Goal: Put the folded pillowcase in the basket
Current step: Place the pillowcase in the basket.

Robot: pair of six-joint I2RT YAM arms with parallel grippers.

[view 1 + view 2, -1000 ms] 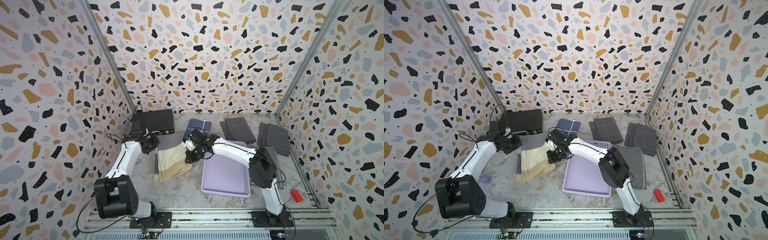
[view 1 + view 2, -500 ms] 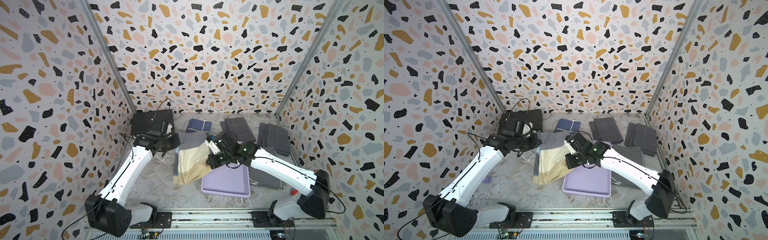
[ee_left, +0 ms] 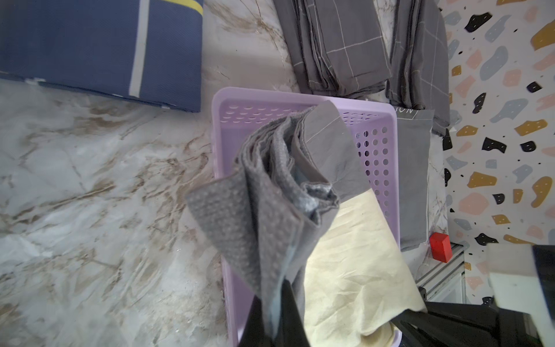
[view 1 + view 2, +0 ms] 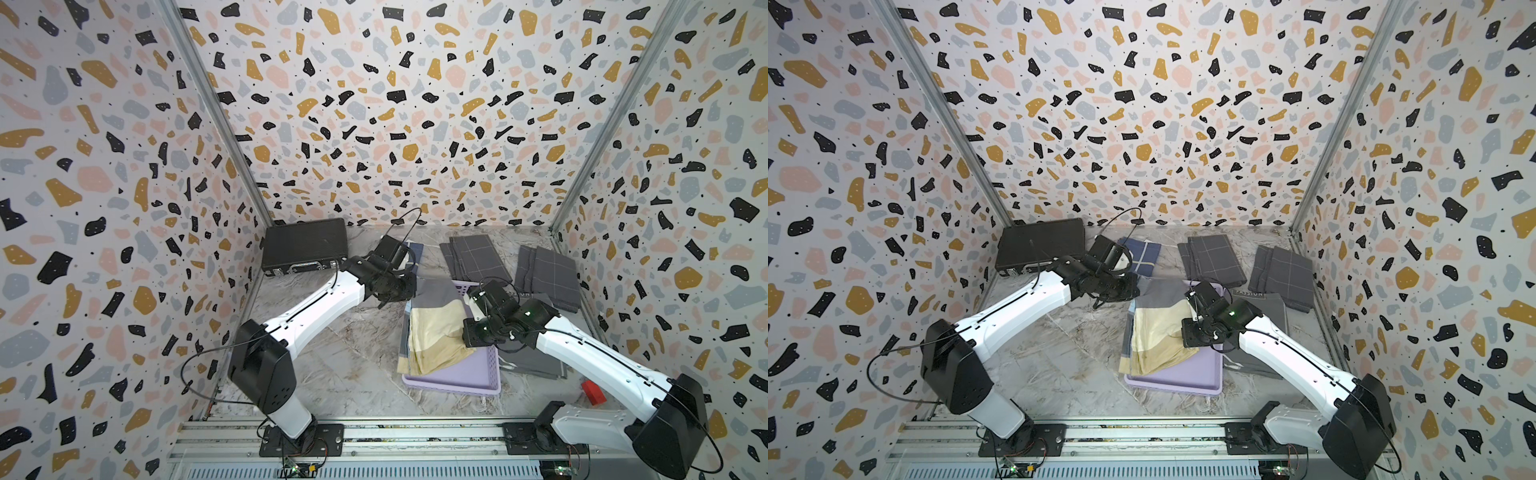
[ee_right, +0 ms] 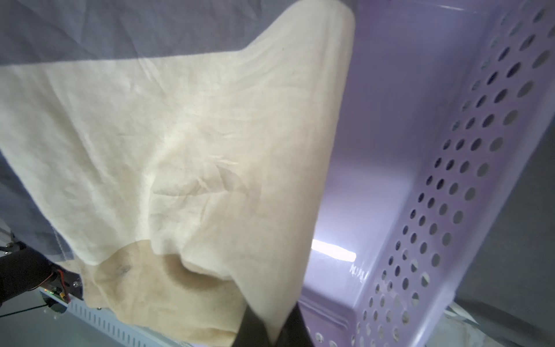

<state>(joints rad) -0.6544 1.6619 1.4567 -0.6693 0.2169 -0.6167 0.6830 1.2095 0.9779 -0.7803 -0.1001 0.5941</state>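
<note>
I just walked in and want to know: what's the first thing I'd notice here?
Two robot arms hold a cream and grey pillowcase up between them, over the lilac basket in the middle of the table. The left gripper pinches its grey end, the right gripper its cream end. Speckled walls stand all around.

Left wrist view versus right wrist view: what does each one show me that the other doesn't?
Only the left wrist view shows the navy cloth, the grey checked cloths, the red block and the pillowcase's bunched grey end pinched in the left hand. Only the right wrist view shows the right hand shut on the cream edge. Both share the pillowcase hanging over the lilac basket.
</note>
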